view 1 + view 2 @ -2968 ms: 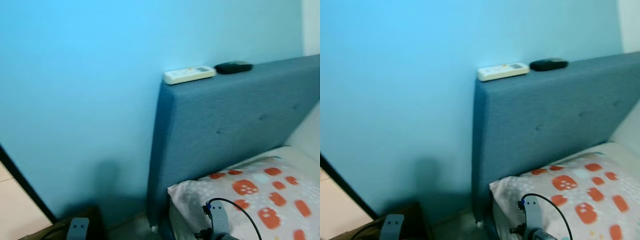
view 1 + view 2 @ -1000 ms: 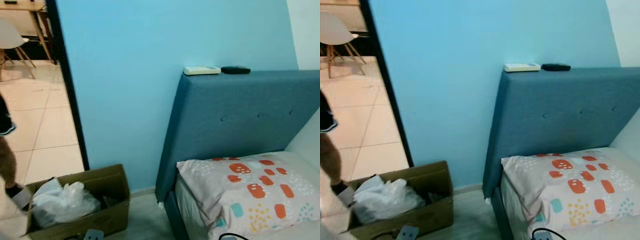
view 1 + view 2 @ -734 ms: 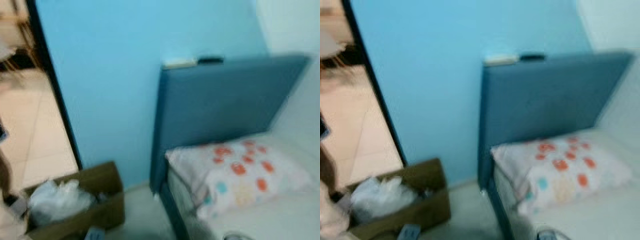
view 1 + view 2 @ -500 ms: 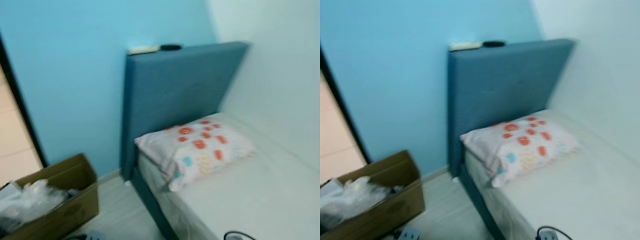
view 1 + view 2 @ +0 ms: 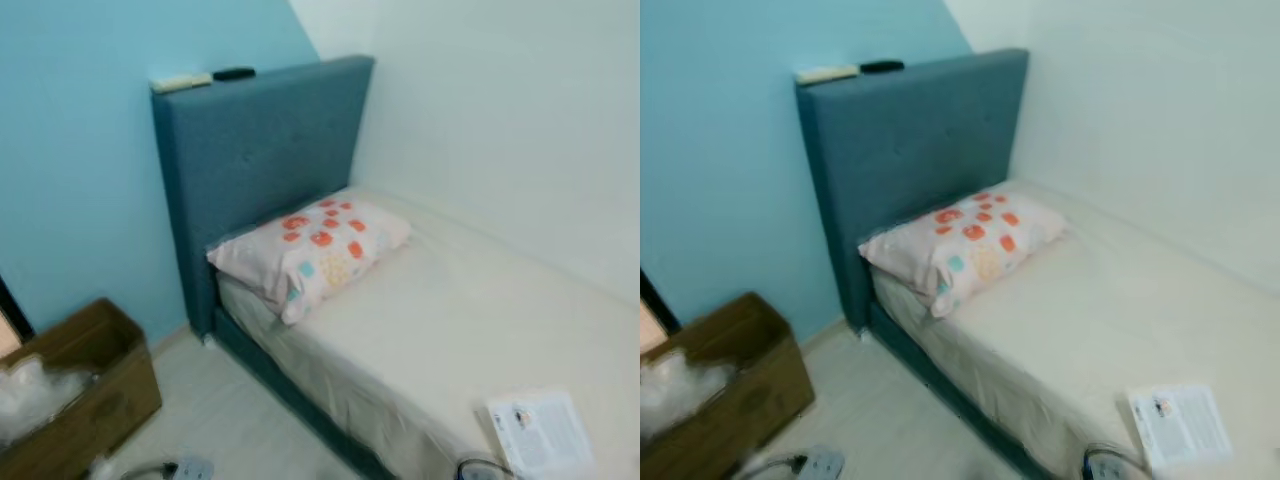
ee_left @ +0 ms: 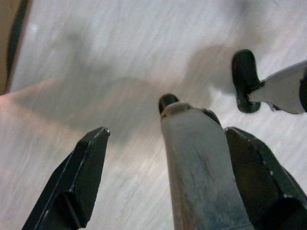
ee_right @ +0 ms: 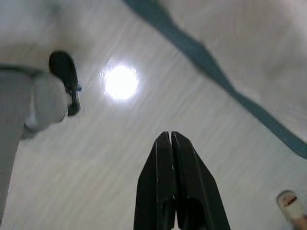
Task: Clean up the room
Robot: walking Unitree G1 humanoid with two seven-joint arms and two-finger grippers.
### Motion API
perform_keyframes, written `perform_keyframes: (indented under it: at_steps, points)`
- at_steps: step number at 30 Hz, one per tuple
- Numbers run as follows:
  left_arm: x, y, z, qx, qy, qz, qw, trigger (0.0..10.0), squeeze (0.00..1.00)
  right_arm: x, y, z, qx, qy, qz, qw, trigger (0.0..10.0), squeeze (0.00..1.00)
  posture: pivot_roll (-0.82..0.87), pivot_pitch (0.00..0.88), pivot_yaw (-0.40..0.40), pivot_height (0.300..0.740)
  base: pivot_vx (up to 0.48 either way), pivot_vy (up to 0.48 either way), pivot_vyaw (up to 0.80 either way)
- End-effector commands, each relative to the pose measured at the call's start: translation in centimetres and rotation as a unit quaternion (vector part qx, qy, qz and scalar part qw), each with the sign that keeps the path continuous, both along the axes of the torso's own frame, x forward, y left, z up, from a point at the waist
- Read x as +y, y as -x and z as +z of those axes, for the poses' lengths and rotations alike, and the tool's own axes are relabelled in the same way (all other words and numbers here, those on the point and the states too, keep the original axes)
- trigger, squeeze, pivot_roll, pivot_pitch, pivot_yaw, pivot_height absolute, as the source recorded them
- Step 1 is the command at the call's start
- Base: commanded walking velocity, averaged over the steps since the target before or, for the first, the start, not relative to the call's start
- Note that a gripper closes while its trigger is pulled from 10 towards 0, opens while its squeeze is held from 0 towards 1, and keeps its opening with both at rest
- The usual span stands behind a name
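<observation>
- A brown cardboard box [image 5: 95, 385] stands on the pale floor [image 5: 890, 420] at the far left, against the blue wall [image 5: 70, 190]; crumpled white plastic [image 5: 30, 395] lies inside it.
- The left gripper [image 6: 168, 143] hangs low over the floor with its black fingers [image 6: 84, 167] spread wide and nothing between them. A grey, leg-like part with a black foot shows below it.
- Just right of the box rises a blue upholstered headboard [image 5: 260, 150]. On its top edge lie a white remote control [image 5: 181, 82] and, beside it, a black remote [image 5: 233, 73].
- A pillow [image 5: 310, 250] with orange patches rests against the headboard at the head of the cream mattress [image 5: 450, 320].
- A white book lies flat near the mattress's near edge, well apart from the pillow.
- The right gripper [image 7: 171, 139] hangs over the floor beside the bed's blue base, fingers pressed together, empty.
</observation>
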State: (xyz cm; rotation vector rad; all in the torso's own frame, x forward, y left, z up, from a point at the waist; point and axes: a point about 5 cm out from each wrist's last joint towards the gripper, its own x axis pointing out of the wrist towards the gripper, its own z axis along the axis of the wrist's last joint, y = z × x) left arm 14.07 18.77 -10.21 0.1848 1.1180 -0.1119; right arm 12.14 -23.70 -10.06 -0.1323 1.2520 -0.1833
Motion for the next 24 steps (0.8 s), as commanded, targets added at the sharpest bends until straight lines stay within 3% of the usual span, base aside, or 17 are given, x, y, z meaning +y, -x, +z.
perform_keyframes:
  at_steps: [1,6,7,15,16,24]
  points:
    - [0.0,0.2,-0.1,0.006,-0.002,-0.004,1.000,10.0,0.00,-0.2,-1.0,0.4,-0.014,0.006,-0.002,1.000,10.0,0.00,0.09,0.000,-0.101,0.740,-0.322,0.000,0.00]
    - [-0.1,0.1,0.0,0.003,0.001,-0.002,1.000,10.0,0.00,-0.4,-1.6,0.6,-0.041,0.013,-0.024,0.999,10.0,0.00,0.10,0.000,-0.099,0.740,-0.064,0.000,0.00]
    - [-0.1,0.1,0.0,0.002,0.002,-0.001,1.000,10.0,0.00,-0.4,-1.7,0.7,-0.046,0.011,-0.031,0.998,10.0,0.62,0.10,0.000,-0.099,0.740,0.000,0.000,0.00]
    - [-0.1,0.1,0.0,0.002,0.002,-0.001,1.000,10.0,0.00,-0.4,-1.7,0.7,-0.046,0.011,-0.031,0.998,10.0,0.62,0.10,0.000,-0.099,0.740,0.000,0.000,0.00]
    - [-0.1,0.0,0.0,0.001,0.002,-0.001,1.000,10.0,0.00,-0.4,-1.9,0.7,-0.049,0.009,-0.032,0.998,10.0,1.00,0.10,0.000,-0.098,0.740,0.000,0.000,0.00]
    - [-0.5,-0.4,0.1,-0.006,0.010,-0.003,1.000,10.0,0.00,-0.6,-2.2,0.9,-0.048,0.023,-0.019,0.998,10.0,1.00,0.10,0.000,-0.094,0.740,0.000,0.000,0.00]
